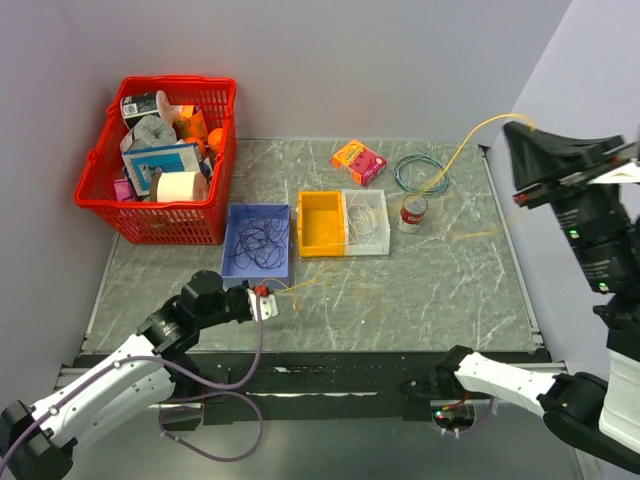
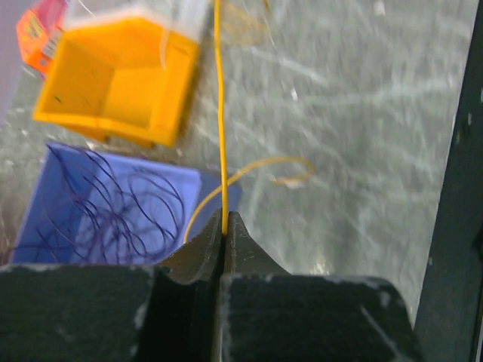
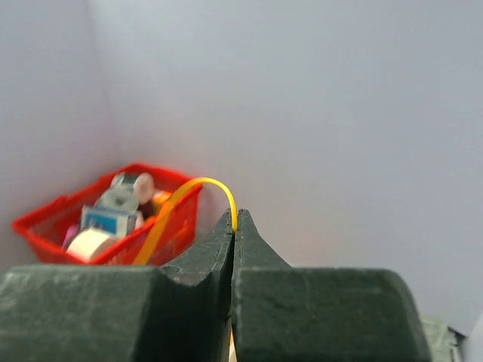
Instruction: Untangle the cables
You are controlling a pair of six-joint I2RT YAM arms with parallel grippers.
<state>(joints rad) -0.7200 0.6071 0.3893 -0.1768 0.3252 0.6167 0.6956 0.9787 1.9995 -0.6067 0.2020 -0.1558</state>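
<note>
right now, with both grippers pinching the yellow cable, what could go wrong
1. The yellow cable sits only at the very tips of the left gripper and the high right gripper. Pulling them apart may make it slip out.
2. The cable comes down at the green wire ring, close to the can. Lifting it could drag the ring or tip the can.
</note>
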